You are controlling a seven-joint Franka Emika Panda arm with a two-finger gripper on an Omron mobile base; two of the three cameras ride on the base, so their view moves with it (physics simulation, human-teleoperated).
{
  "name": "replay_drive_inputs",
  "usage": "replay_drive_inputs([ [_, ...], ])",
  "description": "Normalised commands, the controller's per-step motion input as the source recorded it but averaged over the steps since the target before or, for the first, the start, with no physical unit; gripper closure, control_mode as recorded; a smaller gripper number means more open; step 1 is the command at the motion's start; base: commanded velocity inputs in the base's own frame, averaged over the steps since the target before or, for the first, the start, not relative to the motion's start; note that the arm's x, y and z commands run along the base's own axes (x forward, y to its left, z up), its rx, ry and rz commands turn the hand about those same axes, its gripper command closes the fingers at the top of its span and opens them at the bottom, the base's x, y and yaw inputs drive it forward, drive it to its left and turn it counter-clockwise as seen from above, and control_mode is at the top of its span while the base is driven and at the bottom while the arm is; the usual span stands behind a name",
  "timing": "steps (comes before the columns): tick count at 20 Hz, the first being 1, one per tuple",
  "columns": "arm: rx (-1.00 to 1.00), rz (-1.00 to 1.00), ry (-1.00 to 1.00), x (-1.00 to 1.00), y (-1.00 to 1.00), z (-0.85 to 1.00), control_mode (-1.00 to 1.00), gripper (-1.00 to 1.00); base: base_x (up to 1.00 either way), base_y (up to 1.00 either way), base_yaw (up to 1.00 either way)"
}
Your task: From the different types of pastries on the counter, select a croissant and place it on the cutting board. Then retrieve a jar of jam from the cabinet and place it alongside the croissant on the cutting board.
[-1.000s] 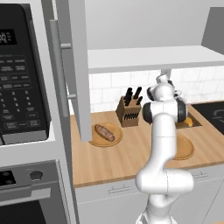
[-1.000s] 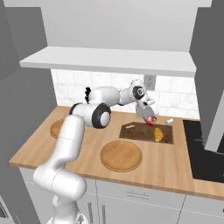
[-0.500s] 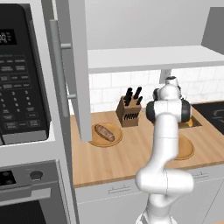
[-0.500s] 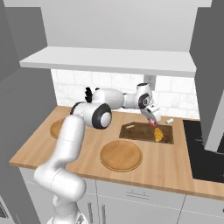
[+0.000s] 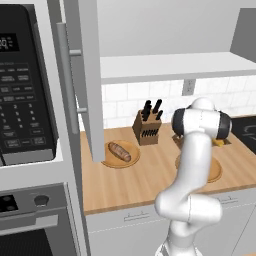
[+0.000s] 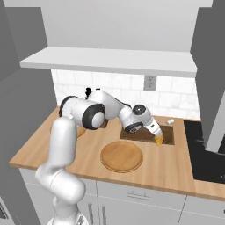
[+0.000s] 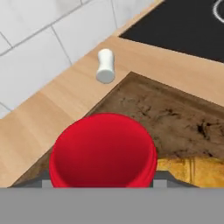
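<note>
Since a second ago the arm has swung down and right: tool [image 6: 157, 134] was above the dark brown rectangular wooden cutting board [image 6: 137, 135] with the squat red-lidded jam jar [image 7: 103, 150] in the air, now it's low at the board's right end, nearly on the small golden-yellow croissant [image 6: 159, 140]. In the hand view the jar's lid sits tight against the camera, croissant just beside it, board grain behind. Tool is clamped on the jar; its fingers sit under the lid and can't be made out.

Meaning for the task: croissant is already on the board, jar is over the board next to it. I judge this as the set-down step, release not yet done. Can't tell whether the jar's base touches the board.

Containers:
- Grey-white wall cabinet [image 5: 84, 75]: door open, white shelf [image 5: 175, 66] looks bare from the left base view.
- Round light-wood plate [image 5: 120, 154] on the light-brown wooden counter [image 6: 167, 165]: holds the longer brown streaked loaf-like pastry [image 5: 119, 151].
- Second round wooden plate [image 6: 121, 156] in front of the board: nothing on it.
- Wooden knife block [image 5: 147, 129]: dark handles in it.
- Small white cylinder [image 7: 105, 65] lies on the counter behind the board.
</note>
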Motion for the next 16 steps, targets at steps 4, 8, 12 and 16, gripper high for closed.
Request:
replay_drive_inputs([
  [4, -0.07, 0.18, -0.56, -0.9, 0.0, -0.58, -1.0, -1.0, 0.0, 0.0, 0.0],
  [8, -0.07, 0.11, -0.41, -0.68, 0.0, -0.63, -1.0, -1.0, 0.0, 0.0, 0.0],
  [12, -0.08, 0.07, -0.32, -0.91, -0.23, -0.62, -1.0, -1.0, 0.0, 0.0, 0.0],
  [16, -0.14, 0.07, -0.27, -0.58, 0.01, -0.31, -1.0, -1.0, 0.0, 0.0, 0.0],
])
